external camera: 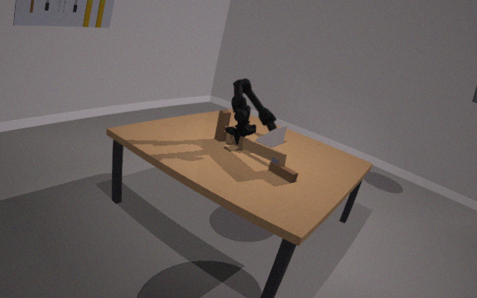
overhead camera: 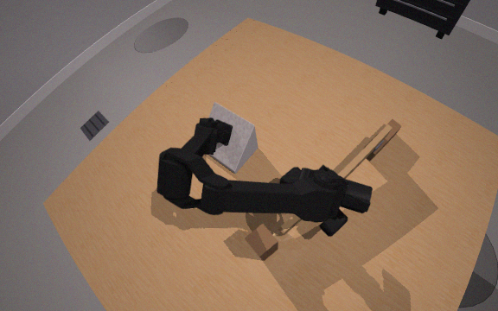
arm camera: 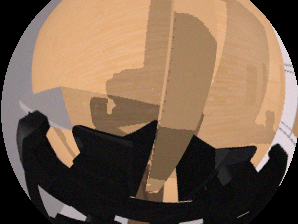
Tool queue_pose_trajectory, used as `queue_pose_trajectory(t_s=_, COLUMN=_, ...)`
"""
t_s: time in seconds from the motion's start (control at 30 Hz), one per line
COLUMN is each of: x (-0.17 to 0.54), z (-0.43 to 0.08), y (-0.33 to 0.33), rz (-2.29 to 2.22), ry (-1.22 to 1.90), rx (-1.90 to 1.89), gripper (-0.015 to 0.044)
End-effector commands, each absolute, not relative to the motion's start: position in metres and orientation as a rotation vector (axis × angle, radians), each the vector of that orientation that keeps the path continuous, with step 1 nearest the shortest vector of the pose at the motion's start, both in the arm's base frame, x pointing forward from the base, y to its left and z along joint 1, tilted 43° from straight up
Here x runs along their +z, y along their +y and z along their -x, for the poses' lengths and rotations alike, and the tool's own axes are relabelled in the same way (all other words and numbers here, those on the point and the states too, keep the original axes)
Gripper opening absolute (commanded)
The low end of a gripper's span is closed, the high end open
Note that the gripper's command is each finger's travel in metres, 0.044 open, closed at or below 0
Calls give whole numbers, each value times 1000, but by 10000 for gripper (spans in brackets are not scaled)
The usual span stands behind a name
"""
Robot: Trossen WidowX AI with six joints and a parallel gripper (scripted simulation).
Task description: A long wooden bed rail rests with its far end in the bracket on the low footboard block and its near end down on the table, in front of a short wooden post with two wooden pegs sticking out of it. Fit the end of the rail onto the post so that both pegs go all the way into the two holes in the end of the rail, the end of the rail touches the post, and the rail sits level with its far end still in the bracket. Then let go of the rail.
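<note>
The long rail [overhead camera: 357,163] [external camera: 263,151] [arm camera: 169,60] runs from the post to the low footboard block [overhead camera: 394,124] [external camera: 283,171]. Its far end is at the bracket [external camera: 275,161] on that block. The short wooden post [overhead camera: 261,238] [external camera: 223,124] stands upright at the rail's near end. My gripper [external camera: 237,141] [arm camera: 165,125] is open around the rail close to that near end and points down. The near end is very close to the post; whether they touch, and how far the pegs are in the holes, is hidden. I cannot tell if the rail is exactly level.
A grey wedge-shaped block [overhead camera: 236,138] [external camera: 273,137] [arm camera: 52,105] stands on the wooden table [overhead camera: 318,86] [external camera: 160,153] beside the arm's base. The arm reaches over the table and covers the rail's middle in the top view. Dark shadows fall around the rail and post.
</note>
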State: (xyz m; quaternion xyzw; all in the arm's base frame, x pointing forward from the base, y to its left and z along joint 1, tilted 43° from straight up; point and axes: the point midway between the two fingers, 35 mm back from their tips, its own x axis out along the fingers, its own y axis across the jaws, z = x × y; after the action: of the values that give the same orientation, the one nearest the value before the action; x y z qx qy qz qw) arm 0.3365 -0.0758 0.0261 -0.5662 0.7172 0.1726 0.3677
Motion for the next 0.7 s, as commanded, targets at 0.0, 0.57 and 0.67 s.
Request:
queue_pose_trajectory(t_s=0.0, x=30, z=-340, y=-69, rz=1456, ry=1822, rx=448, gripper=0)
queue_pose_trajectory(t_s=0.57, x=36, z=-341, y=-64, rz=1456, ry=1822, rx=449, gripper=0)
queue_pose_trajectory(t_s=0.67, x=38, z=-341, y=-62, rz=1455, ry=1822, rx=449, gripper=0)
